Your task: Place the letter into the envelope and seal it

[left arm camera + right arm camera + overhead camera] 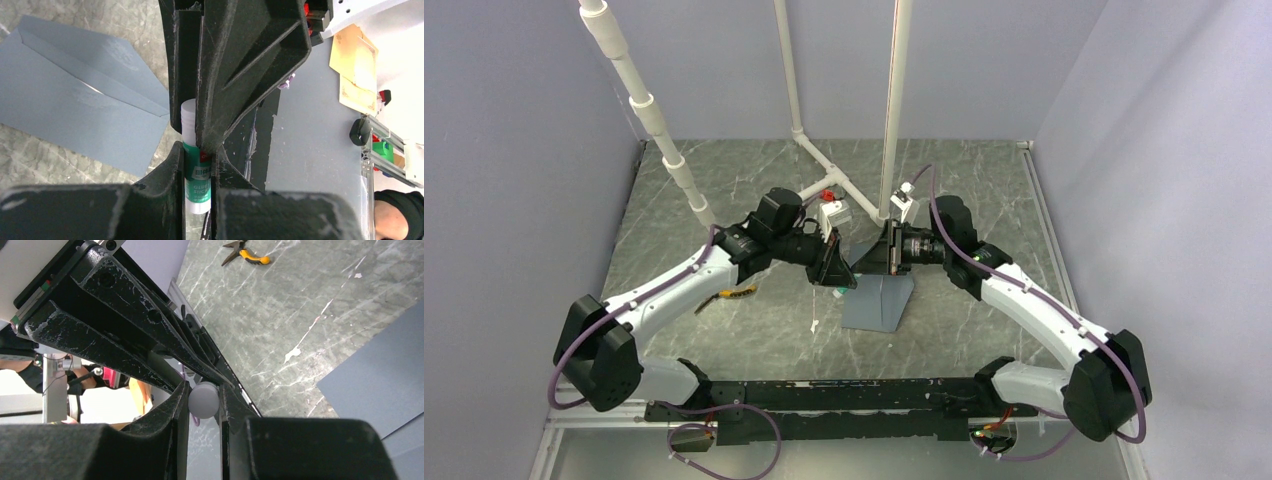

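Inside a robotics lab test cell, a left arm (664, 290) and a right arm (1034, 300), both white and black, sit bolted to a black rail (844, 395) at the near edge of a marble-patterned tabletop (754, 335). Plain grey-lavender panels (524, 150) box it in on three sides. A frame of white plastic pipe (894, 110) rises at the back of the table, and purple cables (552, 385) loop around the arm bases. The left wrist camera catches aluminium framing (372, 127) and a person's black-sleeved arm (400, 200) beyond the table edge. A yellow-handled hand tool (734, 295) lies on the tabletop.
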`<state>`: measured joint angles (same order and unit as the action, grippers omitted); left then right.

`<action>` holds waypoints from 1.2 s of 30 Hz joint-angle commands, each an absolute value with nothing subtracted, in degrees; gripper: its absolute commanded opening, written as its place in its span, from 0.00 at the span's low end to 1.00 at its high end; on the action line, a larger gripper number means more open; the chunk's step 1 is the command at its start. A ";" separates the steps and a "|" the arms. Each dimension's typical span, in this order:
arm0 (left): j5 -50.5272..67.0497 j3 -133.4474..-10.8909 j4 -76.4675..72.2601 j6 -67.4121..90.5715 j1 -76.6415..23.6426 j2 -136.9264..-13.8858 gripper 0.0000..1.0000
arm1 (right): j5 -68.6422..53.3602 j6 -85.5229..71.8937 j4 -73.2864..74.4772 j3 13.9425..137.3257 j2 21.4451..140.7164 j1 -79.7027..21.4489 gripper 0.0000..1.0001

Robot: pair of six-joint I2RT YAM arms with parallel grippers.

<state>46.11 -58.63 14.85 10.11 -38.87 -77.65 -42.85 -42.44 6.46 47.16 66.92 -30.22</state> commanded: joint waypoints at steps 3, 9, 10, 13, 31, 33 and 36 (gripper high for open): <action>45.36 -58.42 21.51 3.93 -38.98 -74.59 0.03 | -50.44 -45.83 -2.31 48.47 60.89 -27.53 0.00; 47.92 -57.78 25.73 0.96 -39.01 -73.24 0.02 | -52.83 -39.62 3.96 51.25 59.99 -22.36 0.00; 47.66 -58.58 27.97 0.72 -38.97 -73.41 0.02 | -54.60 -38.74 3.72 50.87 59.78 -20.44 0.00; 49.00 -58.50 30.03 -1.97 -39.02 -73.32 0.02 | -59.32 -40.70 -4.06 47.57 58.63 -16.05 0.00; 39.49 -59.11 21.84 5.84 -39.03 -72.77 0.02 | -15.01 -23.66 30.18 56.11 67.20 -16.22 0.00; 38.00 -58.01 19.02 7.66 -39.10 -72.04 0.03 | -4.20 -24.86 33.28 56.74 69.83 -15.87 0.00; 36.68 -56.34 15.07 10.05 -39.10 -71.05 0.03 | 8.09 -27.00 34.36 56.12 74.59 -14.90 0.00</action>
